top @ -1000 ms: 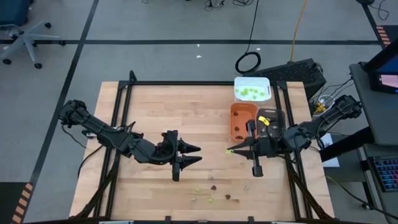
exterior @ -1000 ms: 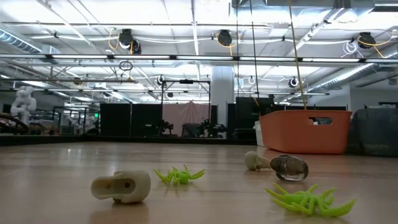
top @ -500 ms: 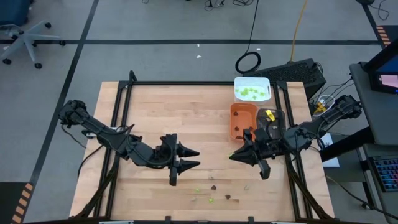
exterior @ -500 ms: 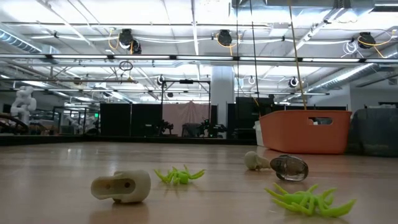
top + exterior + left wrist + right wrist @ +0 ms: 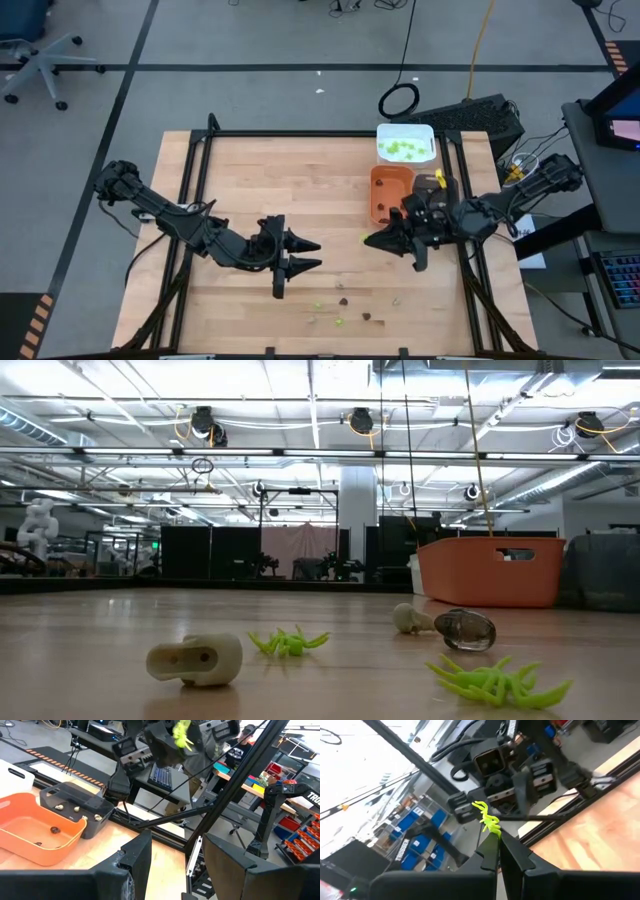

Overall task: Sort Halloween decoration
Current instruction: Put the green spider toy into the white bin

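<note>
I see my two matte-black jointed arms, the left arm (image 5: 180, 222) and right arm (image 5: 505, 205), both draped with thin black cables. Each ends in blunt, angular black plastic fingers (image 5: 132, 865), wedge-shaped.

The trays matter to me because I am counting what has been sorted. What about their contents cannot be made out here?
- Grey tray, high view: mostly hidden under the right arm.
- Orange tray, low view: wall hides the inside.
- White tray, high view: green pieces too small to count.
- White tray, left wrist view: cut off by the edge.
</note>
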`<action>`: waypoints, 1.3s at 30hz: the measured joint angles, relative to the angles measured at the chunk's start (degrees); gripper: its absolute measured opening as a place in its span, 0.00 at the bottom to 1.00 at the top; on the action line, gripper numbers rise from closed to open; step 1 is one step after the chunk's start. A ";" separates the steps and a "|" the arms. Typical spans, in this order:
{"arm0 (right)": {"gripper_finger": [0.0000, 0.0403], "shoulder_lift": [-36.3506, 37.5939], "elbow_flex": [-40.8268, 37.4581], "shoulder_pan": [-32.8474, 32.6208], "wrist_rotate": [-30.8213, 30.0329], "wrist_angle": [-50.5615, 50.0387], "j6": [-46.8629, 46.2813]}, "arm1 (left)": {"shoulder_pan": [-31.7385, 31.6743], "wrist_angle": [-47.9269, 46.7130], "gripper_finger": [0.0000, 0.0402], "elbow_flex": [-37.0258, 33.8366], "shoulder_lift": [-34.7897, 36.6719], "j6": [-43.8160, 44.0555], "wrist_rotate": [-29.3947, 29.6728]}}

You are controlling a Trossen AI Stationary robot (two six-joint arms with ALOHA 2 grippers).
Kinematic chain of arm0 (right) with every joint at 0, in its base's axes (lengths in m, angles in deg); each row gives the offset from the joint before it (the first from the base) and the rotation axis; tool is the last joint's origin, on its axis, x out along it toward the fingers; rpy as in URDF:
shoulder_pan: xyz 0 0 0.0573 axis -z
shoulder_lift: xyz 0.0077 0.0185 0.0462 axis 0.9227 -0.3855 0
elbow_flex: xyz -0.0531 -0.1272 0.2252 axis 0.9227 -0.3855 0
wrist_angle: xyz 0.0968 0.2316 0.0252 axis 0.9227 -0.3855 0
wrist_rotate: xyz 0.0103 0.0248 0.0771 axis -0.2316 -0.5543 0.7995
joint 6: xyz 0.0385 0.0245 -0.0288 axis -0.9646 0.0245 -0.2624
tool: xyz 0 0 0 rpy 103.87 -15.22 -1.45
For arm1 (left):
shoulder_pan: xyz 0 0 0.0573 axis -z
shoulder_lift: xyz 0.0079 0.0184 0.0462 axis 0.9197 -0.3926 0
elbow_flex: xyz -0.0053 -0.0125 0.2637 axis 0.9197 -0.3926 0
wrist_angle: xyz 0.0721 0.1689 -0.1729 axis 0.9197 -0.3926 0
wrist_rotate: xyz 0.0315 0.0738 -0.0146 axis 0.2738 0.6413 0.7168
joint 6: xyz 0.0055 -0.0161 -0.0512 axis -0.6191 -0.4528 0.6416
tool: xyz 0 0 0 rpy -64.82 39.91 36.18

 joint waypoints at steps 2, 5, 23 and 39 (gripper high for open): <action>0.00 0.00 0.00 1.59 -0.01 -0.01 1.08 | -0.13 -0.02 0.44 0.00 0.00 0.00 0.04; 0.00 0.63 0.00 5.09 0.09 -1.66 1.50 | -0.72 -0.24 0.44 0.00 0.00 -0.02 0.43; 0.00 11.69 0.00 38.11 6.66 -31.71 4.18 | -9.61 -3.46 0.44 0.00 -0.04 -0.02 0.72; 0.00 1.41 0.00 68.62 14.03 -42.51 20.57 | -18.80 -6.75 0.44 -0.02 -0.04 4.47 -4.15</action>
